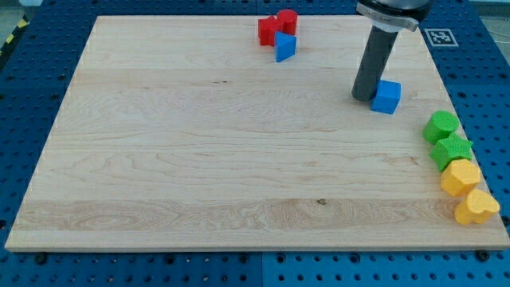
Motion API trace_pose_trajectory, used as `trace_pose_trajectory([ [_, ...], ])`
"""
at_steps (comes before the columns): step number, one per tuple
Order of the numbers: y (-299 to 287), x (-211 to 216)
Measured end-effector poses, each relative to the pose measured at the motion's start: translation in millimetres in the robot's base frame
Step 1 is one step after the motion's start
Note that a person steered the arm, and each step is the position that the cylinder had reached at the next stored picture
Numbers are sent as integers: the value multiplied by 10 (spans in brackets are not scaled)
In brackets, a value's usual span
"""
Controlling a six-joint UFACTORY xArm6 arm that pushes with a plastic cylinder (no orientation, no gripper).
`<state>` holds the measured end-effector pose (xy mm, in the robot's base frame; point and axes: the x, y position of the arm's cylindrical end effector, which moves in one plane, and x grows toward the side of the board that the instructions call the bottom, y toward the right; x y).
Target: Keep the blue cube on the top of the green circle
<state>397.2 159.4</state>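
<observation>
The blue cube (387,96) sits on the wooden board toward the view's upper right. My tip (363,97) rests on the board right against the cube's left side. The green circle (441,126) lies near the board's right edge, below and to the right of the cube, apart from it.
Below the green circle, along the right edge, lie a green star (452,151), a yellow hexagon-like block (460,177) and a yellow heart (476,207). At the top middle sit two red blocks (276,27) with a blue triangular block (285,47). The wooden board (199,143) lies on a blue perforated table.
</observation>
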Motion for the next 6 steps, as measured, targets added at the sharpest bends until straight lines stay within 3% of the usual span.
trace_pose_trajectory([
  [6, 53, -57],
])
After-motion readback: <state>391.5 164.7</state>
